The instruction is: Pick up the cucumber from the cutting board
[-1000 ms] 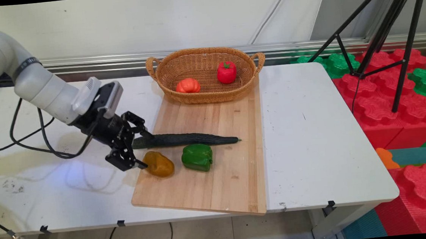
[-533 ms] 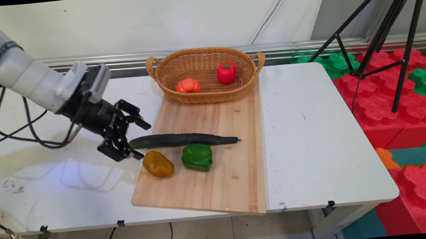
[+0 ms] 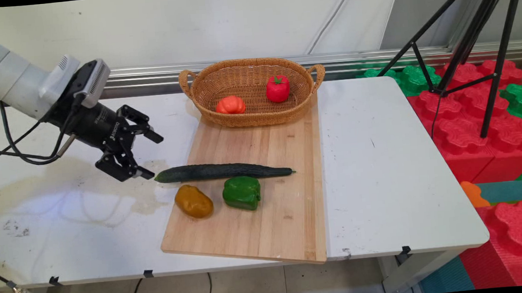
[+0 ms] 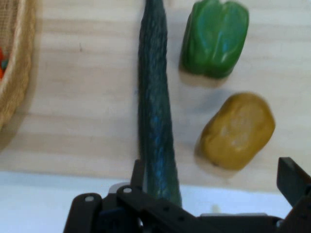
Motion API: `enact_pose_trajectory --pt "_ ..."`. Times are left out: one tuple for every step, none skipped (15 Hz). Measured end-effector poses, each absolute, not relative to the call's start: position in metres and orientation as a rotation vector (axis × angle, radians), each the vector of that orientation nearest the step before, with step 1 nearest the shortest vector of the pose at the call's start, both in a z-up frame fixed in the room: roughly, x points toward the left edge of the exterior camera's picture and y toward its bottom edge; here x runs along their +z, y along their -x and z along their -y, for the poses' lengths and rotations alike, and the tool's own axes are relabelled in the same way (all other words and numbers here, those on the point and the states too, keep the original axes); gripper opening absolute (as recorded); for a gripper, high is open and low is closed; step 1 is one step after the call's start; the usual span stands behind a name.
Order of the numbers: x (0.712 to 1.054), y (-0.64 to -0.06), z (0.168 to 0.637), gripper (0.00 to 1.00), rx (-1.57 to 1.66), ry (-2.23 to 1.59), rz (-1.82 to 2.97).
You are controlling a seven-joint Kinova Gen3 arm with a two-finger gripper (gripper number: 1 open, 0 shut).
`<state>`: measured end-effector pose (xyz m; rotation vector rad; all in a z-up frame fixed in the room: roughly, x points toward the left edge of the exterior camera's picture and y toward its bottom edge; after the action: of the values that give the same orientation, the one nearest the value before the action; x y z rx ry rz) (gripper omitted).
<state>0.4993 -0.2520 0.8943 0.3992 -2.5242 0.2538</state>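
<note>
While my gripper (image 3: 154,157) hangs above the white table (image 3: 384,178), its fingers are spread wide and hold nothing. The cucumber (image 3: 223,171) is nearest: its blunt end is just ahead of my lower fingertip, apart from it, as far as I can tell. It runs straight away from me along the cutting board (image 3: 267,220).

Beyond my fingertips, beside the cucumber: yellow-brown potato (image 3: 193,201), then green pepper (image 3: 242,193), all loose on the board. Farther off, the wicker basket (image 3: 258,118) holds a red tomato (image 3: 277,88) and an orange one (image 3: 230,105).

Edges: the board's near corner reaches the table edge. Bare tabletop under and behind me; tripod (image 3: 467,42) is well apart.
</note>
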Motion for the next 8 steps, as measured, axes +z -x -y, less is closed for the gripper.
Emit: enact_pose_trajectory --pt "0.892 -0.504 0.254 1.00 0.257 -0.403 2.537" --pt "0.888 -0.507 0.256 1.00 0.261 -0.407 2.549" --pt "0.883 -0.510 0.260 1.00 0.261 -0.405 2.564" --pt "0.878 -0.512 0.263 1.00 0.260 -0.405 2.576" --pt "0.872 -0.513 0.267 1.00 0.261 -0.406 2.589" --pt "0.866 -0.513 0.271 1.00 0.262 -0.408 2.603" --pt "0.860 -0.513 0.275 1.00 0.262 -0.409 2.611" --pt "0.854 -0.512 0.280 1.00 0.261 -0.409 2.620"
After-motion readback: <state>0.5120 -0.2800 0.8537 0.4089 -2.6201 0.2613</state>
